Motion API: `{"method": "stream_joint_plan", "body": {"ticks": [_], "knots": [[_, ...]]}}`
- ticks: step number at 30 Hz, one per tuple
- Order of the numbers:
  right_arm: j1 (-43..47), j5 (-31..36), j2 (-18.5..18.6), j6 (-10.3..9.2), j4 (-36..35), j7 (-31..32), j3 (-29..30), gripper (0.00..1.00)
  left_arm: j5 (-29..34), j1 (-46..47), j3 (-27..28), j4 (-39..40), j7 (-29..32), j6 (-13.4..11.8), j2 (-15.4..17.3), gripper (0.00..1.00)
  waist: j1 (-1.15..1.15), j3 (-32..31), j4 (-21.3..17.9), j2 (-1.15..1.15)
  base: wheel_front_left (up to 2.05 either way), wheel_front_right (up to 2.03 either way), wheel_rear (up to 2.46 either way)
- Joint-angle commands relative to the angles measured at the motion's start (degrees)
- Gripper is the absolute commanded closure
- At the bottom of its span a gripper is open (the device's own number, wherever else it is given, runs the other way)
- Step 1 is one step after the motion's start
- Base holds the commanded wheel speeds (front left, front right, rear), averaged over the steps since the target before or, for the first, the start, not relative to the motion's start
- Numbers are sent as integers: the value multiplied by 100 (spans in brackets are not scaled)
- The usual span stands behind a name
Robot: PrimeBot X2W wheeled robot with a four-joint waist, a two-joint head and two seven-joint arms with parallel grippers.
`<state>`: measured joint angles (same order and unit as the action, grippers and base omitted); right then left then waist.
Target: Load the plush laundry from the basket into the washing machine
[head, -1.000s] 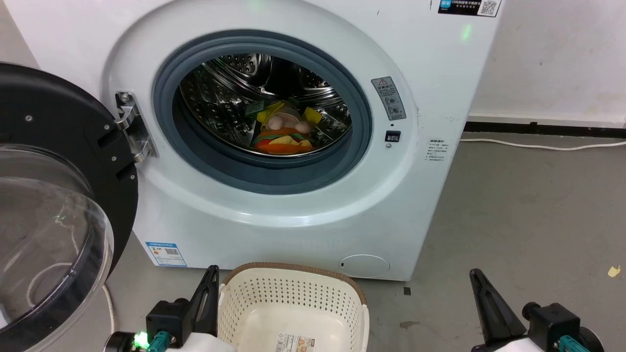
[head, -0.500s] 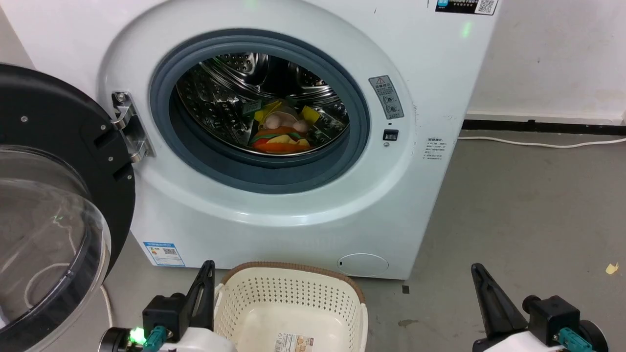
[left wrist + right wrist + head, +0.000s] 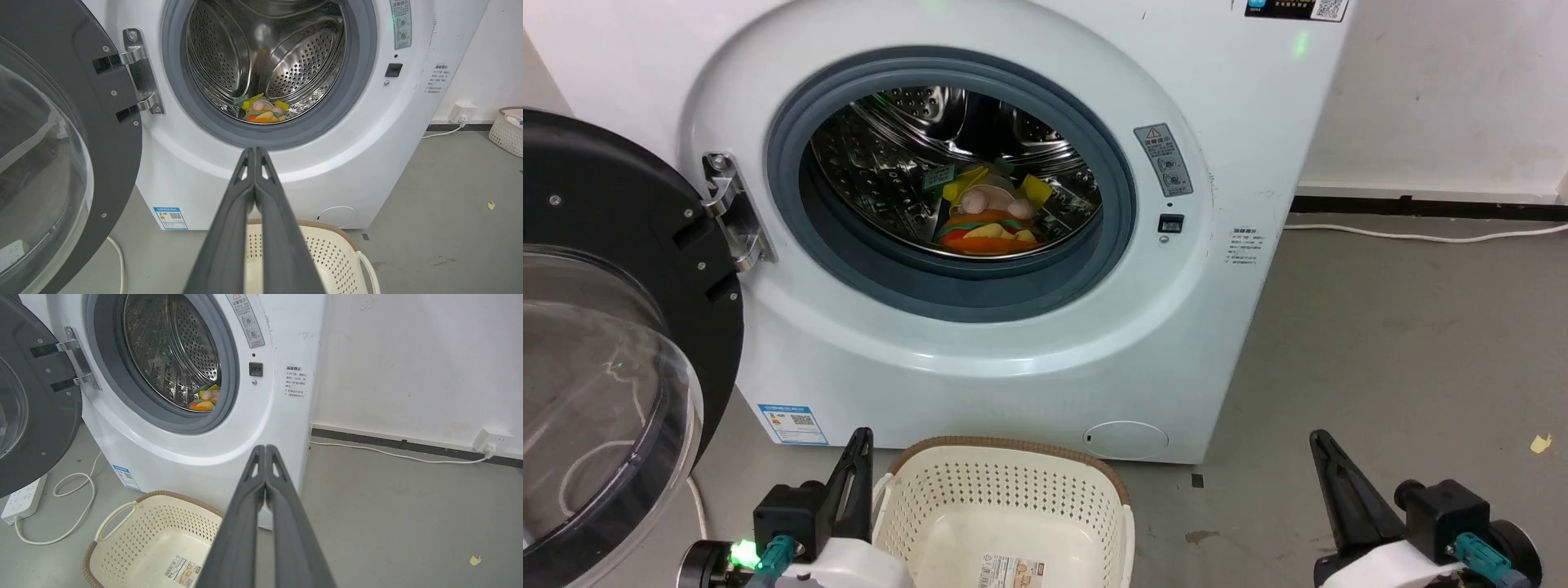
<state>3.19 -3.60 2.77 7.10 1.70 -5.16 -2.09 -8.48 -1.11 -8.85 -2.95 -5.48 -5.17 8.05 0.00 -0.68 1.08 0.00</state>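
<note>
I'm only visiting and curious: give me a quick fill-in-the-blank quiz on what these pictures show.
The plush toy lies inside the washing machine's steel ____.
The washing machine's door stands ____.
On the basket's bottom sits a paper ____.
The left gripper and right gripper are both ____.
Missing words: drum, open, label, shut.
</note>
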Motion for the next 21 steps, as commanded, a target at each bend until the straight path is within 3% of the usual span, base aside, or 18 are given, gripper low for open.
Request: {"method": "stream_joint_plan", "body": {"ticks": [1, 6, 7, 21], "knots": [[-85, 54, 6, 25, -38, 34, 29, 100, 96, 70, 74, 53, 59, 53, -46, 100, 0, 3, -5, 0, 0, 0, 0], [-113, 91, 7, 27, -54, 91, 51, 100, 186, 75, 171, 82, 117, 108, -102, 100, 0, 11, -17, 0, 0, 0, 0], [-24, 47, 0, 1, -20, 66, 28, 0, 148, 2, 130, 53, 99, 84, -70, 0, 0, 11, -18, 0, 0, 0, 0], [23, -136, 1, 2, -67, -1, 65, 0, 103, -12, 84, 103, 21, 68, -104, 0, 0, 17, -7, 0, 0, 0, 0]]}}
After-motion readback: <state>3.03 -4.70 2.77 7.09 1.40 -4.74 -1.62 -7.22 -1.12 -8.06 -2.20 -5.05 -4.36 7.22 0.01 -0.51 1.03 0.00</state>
